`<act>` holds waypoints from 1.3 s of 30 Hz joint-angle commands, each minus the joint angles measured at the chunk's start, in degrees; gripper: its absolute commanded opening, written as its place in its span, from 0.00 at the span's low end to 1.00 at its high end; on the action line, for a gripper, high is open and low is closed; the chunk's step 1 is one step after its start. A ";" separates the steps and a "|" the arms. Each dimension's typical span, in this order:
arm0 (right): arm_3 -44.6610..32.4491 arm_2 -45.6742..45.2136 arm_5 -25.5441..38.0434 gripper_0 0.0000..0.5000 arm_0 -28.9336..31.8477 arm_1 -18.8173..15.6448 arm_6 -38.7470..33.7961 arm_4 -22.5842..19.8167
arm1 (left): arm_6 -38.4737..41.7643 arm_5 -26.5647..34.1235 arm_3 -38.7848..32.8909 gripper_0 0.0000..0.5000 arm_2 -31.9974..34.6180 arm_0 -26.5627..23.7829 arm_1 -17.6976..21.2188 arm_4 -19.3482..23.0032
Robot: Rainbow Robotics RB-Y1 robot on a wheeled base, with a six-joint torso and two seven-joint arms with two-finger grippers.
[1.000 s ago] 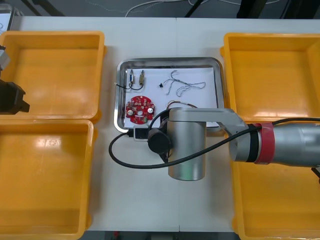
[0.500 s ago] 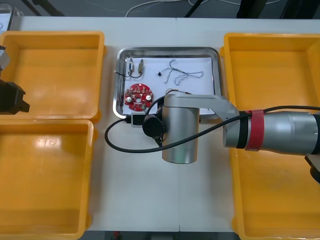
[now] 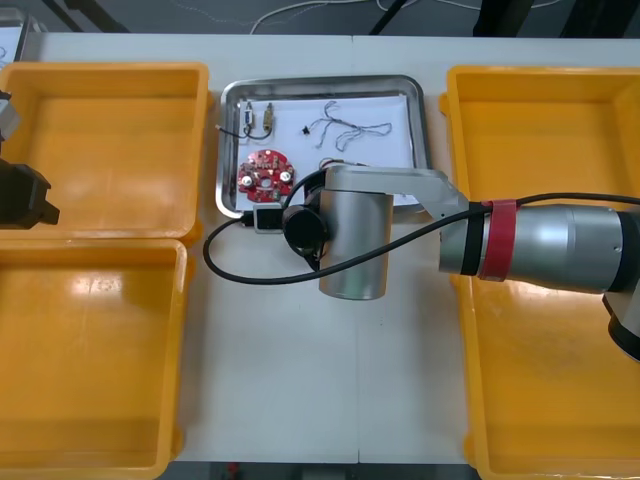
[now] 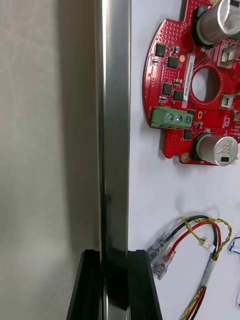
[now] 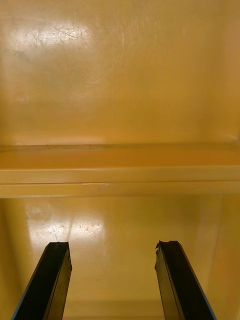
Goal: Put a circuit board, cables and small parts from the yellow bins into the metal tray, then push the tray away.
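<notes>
Now, with right gripper (image 4: pixel 114 260) pinched on the near rim of the metal tray (image 4: pixel 114 125), just beside the red and yellow cable (image 4: pixel 200 235), push straight toward the far edge of the table (image 3: pixel 300 400), level and slow, to avoid jolting the circuit board (image 3: pixel 264 176) by the tray's near-left corner. Left gripper (image 5: pixel 112 280) spread, idle above the left yellow bins (image 3: pixel 110 140).
</notes>
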 commanded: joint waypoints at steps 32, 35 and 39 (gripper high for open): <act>14.84 -0.68 -13.87 0.00 -7.53 3.09 1.21 -0.83 | 3.69 0.37 -0.26 1.00 1.88 1.25 2.38 -0.48; 14.75 -0.68 -13.79 0.47 -7.53 3.09 1.65 -0.83 | 3.69 0.37 -0.26 1.00 1.88 1.25 2.38 -0.48; 14.40 -0.68 -13.52 0.92 -7.62 3.01 2.09 -0.83 | 3.69 0.37 -0.26 1.00 1.88 1.25 2.38 -0.48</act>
